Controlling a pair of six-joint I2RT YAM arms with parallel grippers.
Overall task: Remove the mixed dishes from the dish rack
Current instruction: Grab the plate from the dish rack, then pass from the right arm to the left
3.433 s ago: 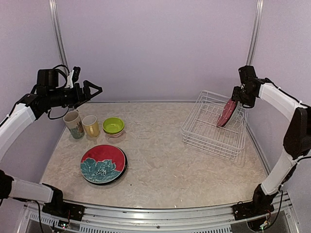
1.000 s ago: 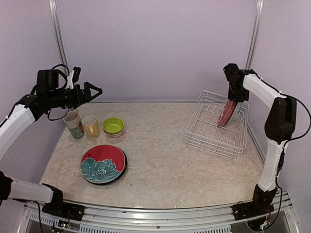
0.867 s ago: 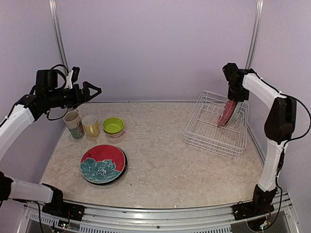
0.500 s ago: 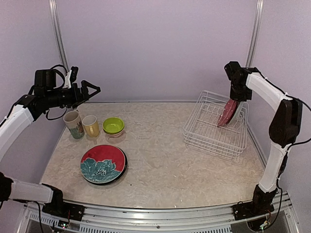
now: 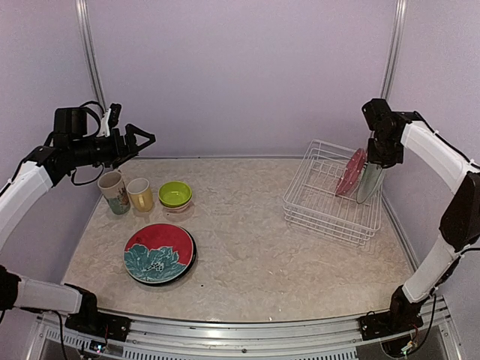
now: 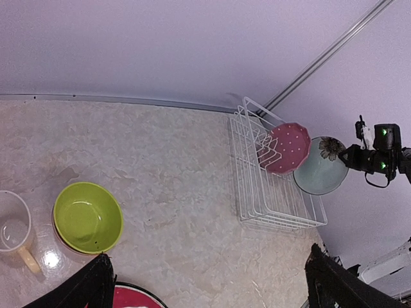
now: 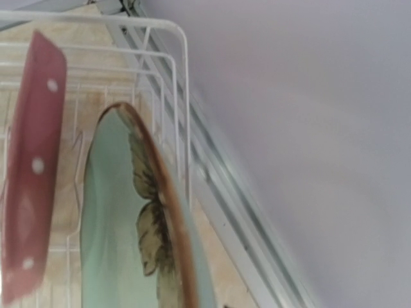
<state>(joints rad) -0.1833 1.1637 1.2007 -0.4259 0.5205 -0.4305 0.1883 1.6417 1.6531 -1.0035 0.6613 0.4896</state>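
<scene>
Right pincer [image 5: 376,160] has lifted pale-green plate [image 5: 368,184] upright.

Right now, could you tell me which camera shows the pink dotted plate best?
Left wrist: the pink dotted plate faces it, upright in the dish rack. Top external shows it obliquely; right wrist, only its edge.

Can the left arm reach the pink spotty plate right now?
Probably not: the left claw hovers far across the table from the pink dotted plate in the rack.
</scene>
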